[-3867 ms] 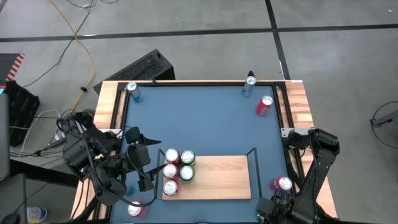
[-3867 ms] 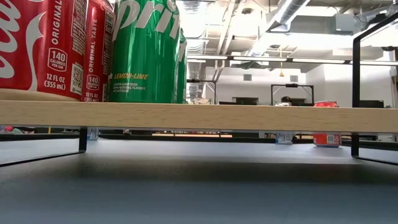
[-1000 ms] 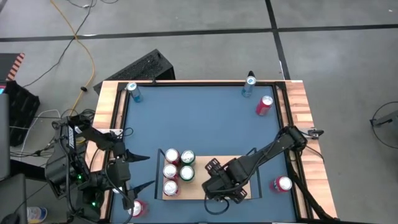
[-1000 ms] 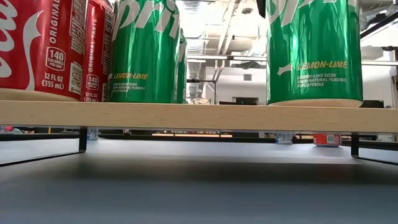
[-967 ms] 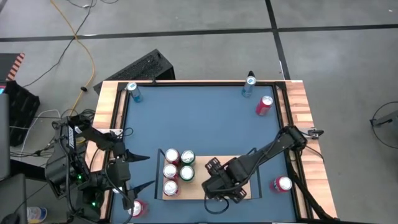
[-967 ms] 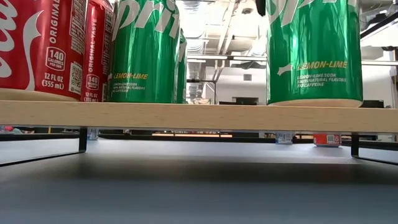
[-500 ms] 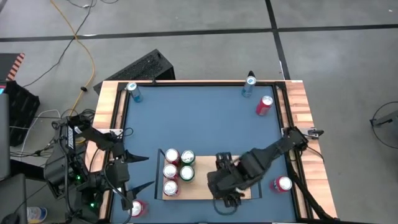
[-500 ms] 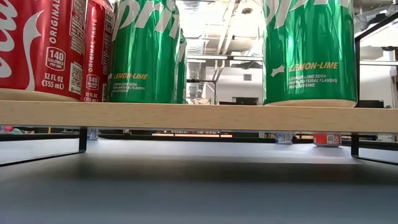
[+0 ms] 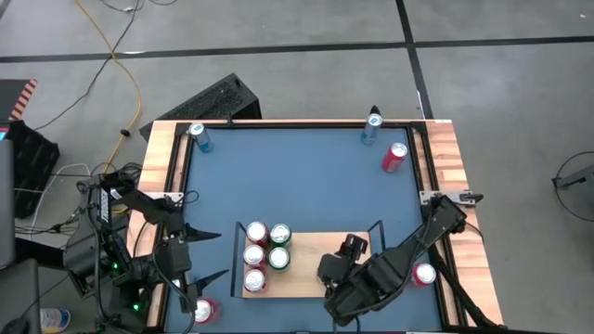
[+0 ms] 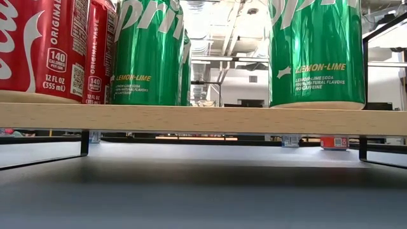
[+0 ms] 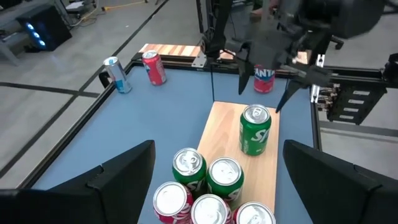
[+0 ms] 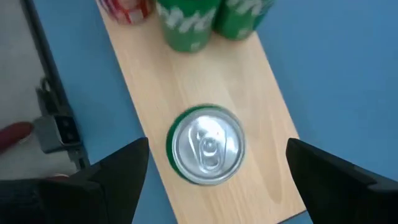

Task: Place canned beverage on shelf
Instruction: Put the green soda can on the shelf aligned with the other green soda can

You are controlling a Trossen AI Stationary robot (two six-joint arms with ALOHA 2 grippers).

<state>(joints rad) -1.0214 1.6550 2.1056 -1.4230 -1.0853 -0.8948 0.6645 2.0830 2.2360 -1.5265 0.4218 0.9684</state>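
- One green can [image 12: 207, 144] upright on the shelf [image 12: 267, 106], directly below the right gripper [image 12: 211, 177] and centred in the gap between its two fingers [image 12: 118, 171], touching neither.
- Jaws of the right gripper spread wide, holding nothing, raised clear above the can's silver top.
- Same green can [image 11: 255, 129] seen from the left wrist standing alone toward the far end of the shelf [image 11: 227, 134], well apart from the cluster of five cans [image 11: 208, 193] at the near end.
- Right gripper [image 11: 264, 84] above that lone can in the left wrist view, fingers splayed to either side.
- Left gripper [image 11: 217, 180] jaws also wide, holding nothing, with the five-can cluster lying ahead between the fingers.
- Left gripper [image 9: 206, 263] beside the shelf's left rail in the high view, just off the board [image 9: 316, 243].
- Low view: green can [image 10: 316, 54] resting flat on the wooden board [image 10: 203, 119], apart from a second green can [image 10: 149, 54] and two red cans [image 10: 54, 48].
- Loose red can [image 9: 424, 275] just beyond the shelf's right rail, beside the right arm.
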